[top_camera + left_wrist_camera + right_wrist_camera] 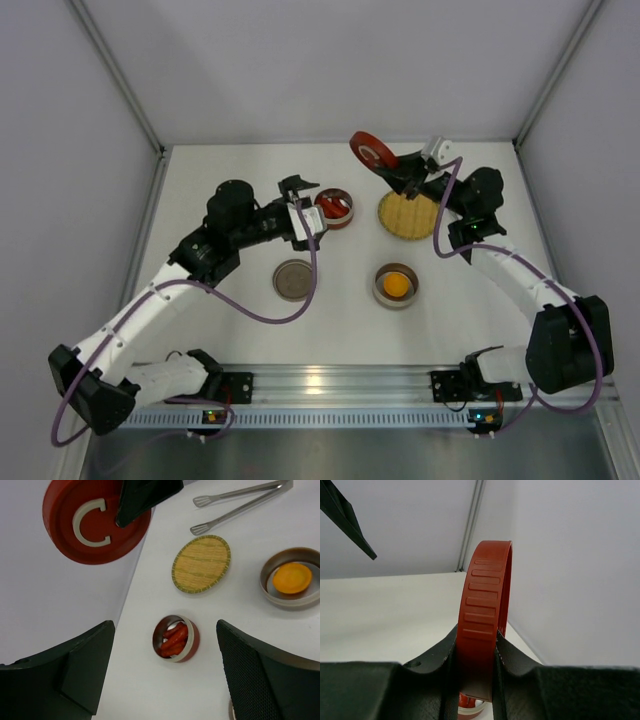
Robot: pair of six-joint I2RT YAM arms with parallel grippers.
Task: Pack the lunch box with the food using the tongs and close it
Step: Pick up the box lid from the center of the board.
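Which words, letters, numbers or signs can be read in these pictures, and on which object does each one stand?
"C": a pale raised letter on the flat face of the red lid, clear in the left wrist view.
In the top view the same mark is small but readable.
No other text: the tongs and the woven mat show none.

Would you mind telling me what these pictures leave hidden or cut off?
- Tongs: top view, unseen, likely under the right arm; left wrist view, joined end cut by the top edge.
- Red lid: right wrist view, edge-on, face unseen.
- Red pieces: left wrist view, overlapping, count unclear.
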